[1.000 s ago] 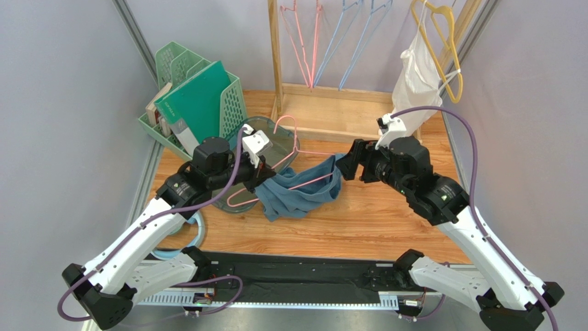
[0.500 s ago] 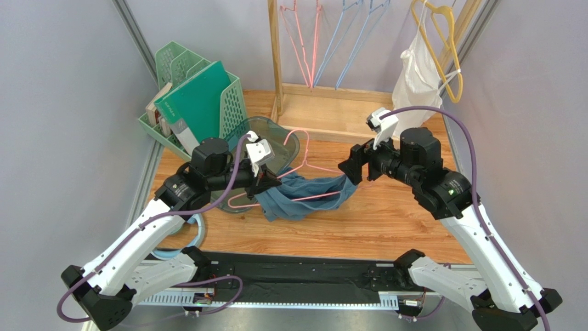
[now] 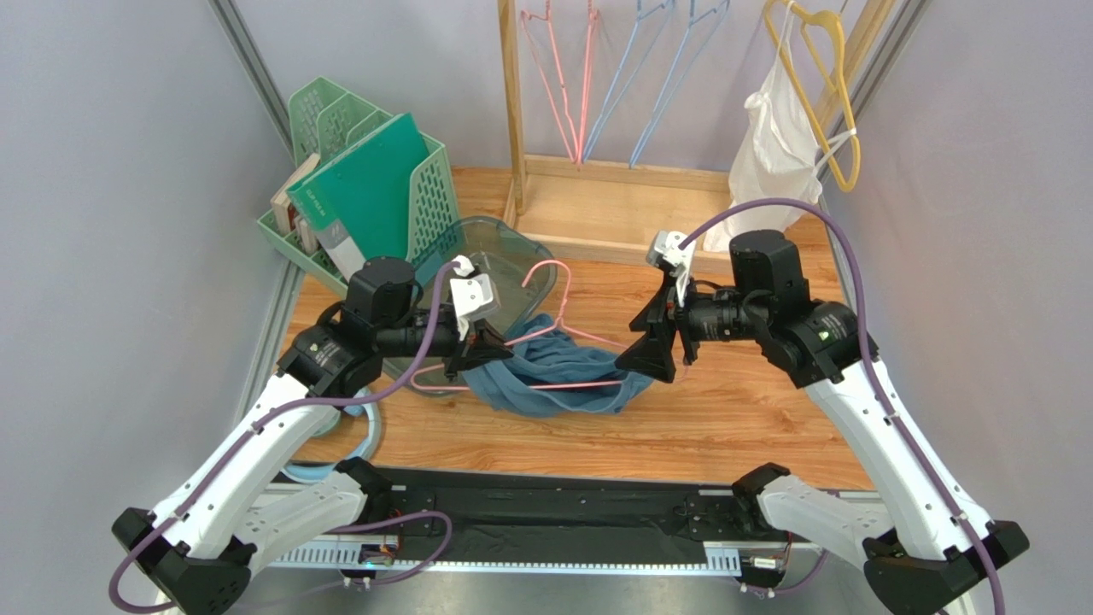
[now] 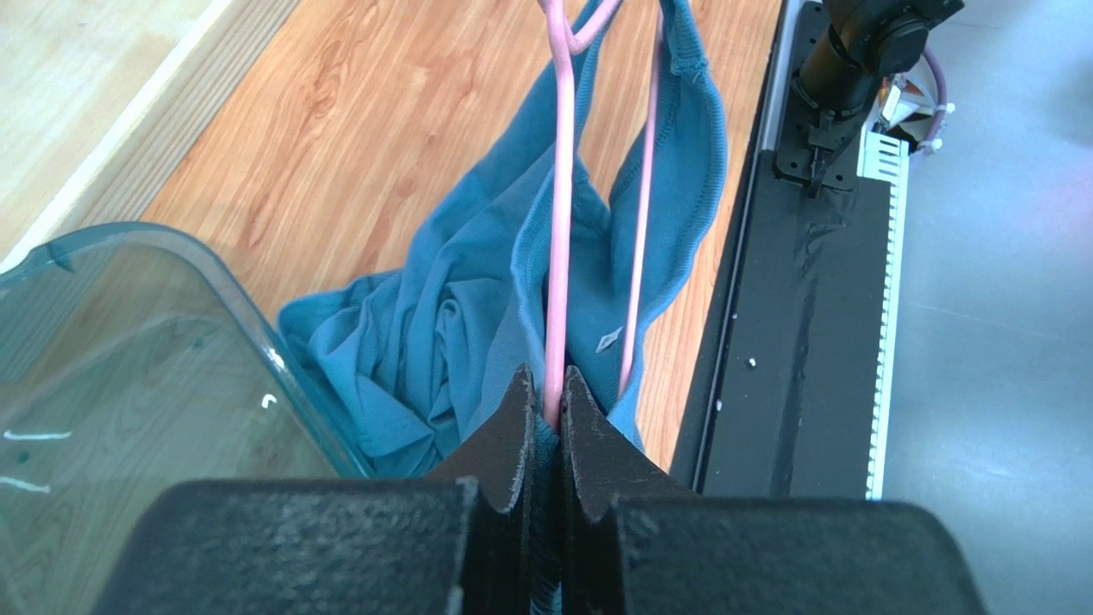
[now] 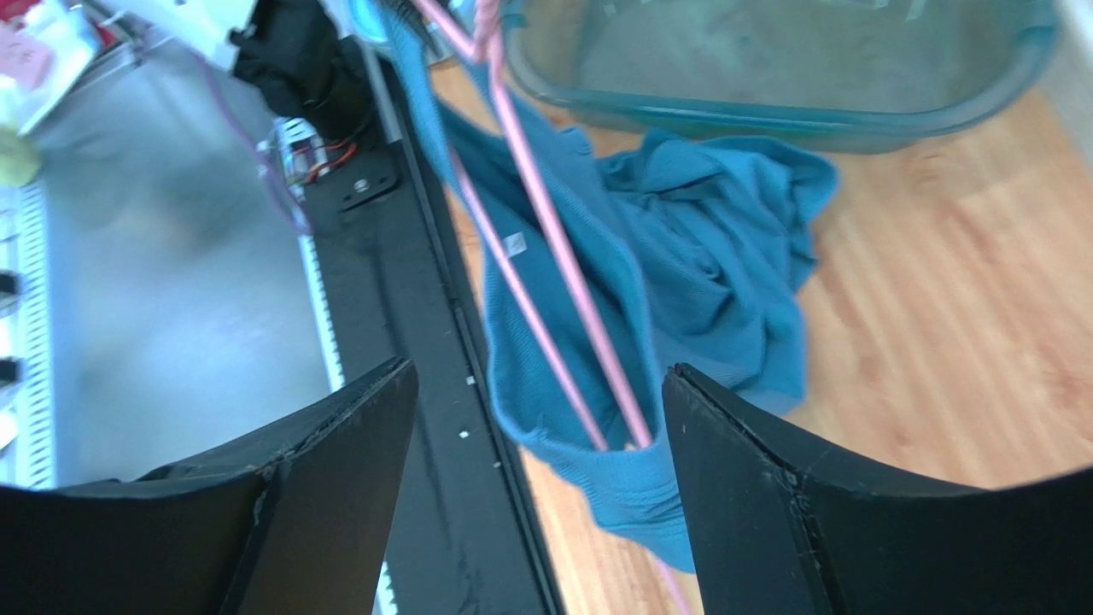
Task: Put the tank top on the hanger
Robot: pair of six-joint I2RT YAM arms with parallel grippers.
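The pink hanger hangs low over the table with the blue-teal tank top draped and bunched on its wires. My left gripper is shut on the hanger's left part. In the left wrist view the pink hanger runs out from between the shut left gripper, with some tank top fabric pinched in too. My right gripper is open at the hanger's right end. In the right wrist view the right gripper straddles the hanger and a tank top fold, touching neither.
A clear teal tub sits just behind the hanger, beside a green file basket. A wooden rack at the back holds pink and light-blue hangers. A white garment hangs on a yellow hanger at back right. A black strip lines the near edge.
My right gripper has swung toward the near edge to the hanger's right end, its jaws now around wire and fabric. The left gripper shifted slightly toward the near edge with the hanger; the tank top bunched lower.
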